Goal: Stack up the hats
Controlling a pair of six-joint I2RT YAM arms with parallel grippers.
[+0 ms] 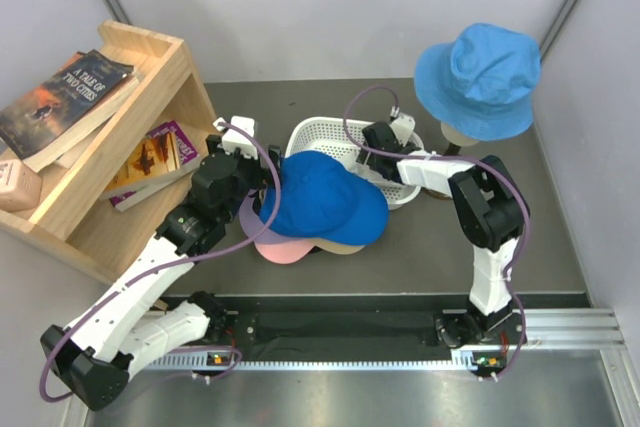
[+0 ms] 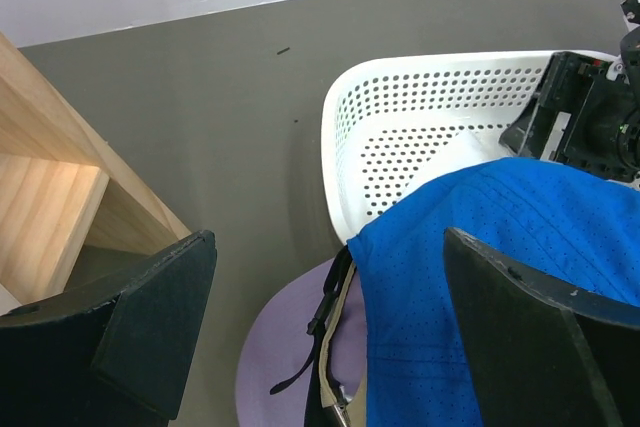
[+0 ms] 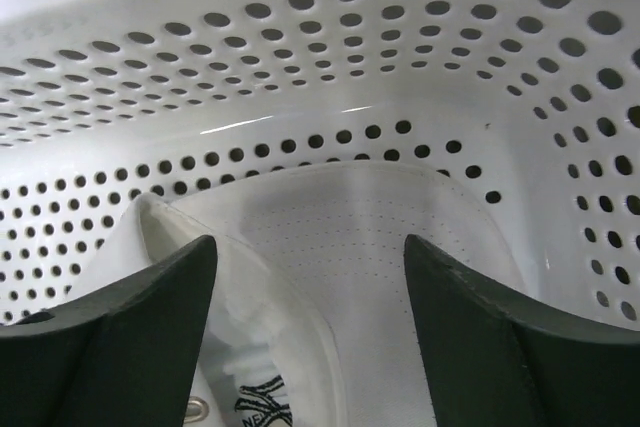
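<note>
Right claw (image 3: 305, 337) spread wide inside white basket (image 3: 300, 57), straddling white cap (image 3: 350, 247), not gripping. Left claw (image 2: 330, 347) released over royal blue cap (image 1: 325, 197) topping cap stack on counter (image 1: 450, 257).

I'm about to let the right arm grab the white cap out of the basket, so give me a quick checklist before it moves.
1. White cap between the right gripper fingers: ok.
2. Right jaws apart, nothing gripped yet: ok.
3. Fingers clear of the white basket wall: cannot tell.
4. Stack ready, royal blue cap on top: ok.
5. Left gripper open and empty over the stack's edge: ok.
6. Left arm out of the return path: not ok, it hovers by the stack.
</note>
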